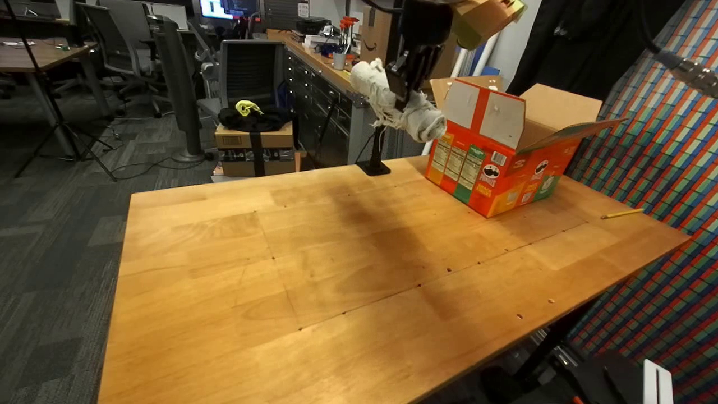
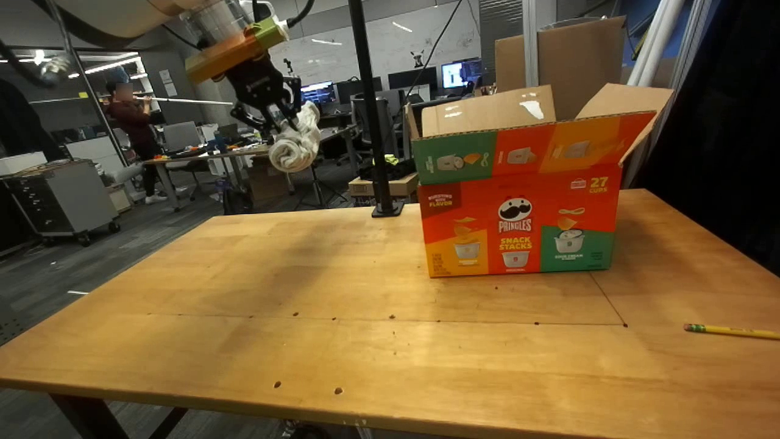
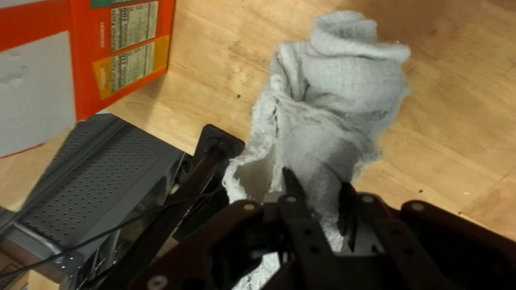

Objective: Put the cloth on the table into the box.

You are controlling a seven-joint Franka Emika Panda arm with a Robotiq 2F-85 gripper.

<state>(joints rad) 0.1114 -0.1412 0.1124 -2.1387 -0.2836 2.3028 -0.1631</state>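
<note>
My gripper (image 1: 401, 92) is shut on a rolled white cloth (image 1: 427, 120) and holds it in the air above the table (image 1: 235, 280). In an exterior view the gripper (image 2: 283, 125) and the cloth (image 2: 294, 152) hang left of the box, apart from it. In the wrist view the cloth (image 3: 350, 80) lies between the two fingers (image 3: 316, 183) and extends beyond them, with a loose frayed edge. The red Pringles box (image 1: 477, 163) stands on the table with its top flaps open. It also shows in an exterior view (image 2: 515, 244) and at the wrist view's upper left (image 3: 86, 60). The box's inside is hidden.
A black pole with a flat base (image 1: 374, 168) stands at the table's edge near the box; it also shows in an exterior view (image 2: 369, 110) and the wrist view (image 3: 219, 145). A yellow pencil (image 1: 621, 214) lies on the table beyond the box. The box flaps (image 2: 487, 113) stick up and outward.
</note>
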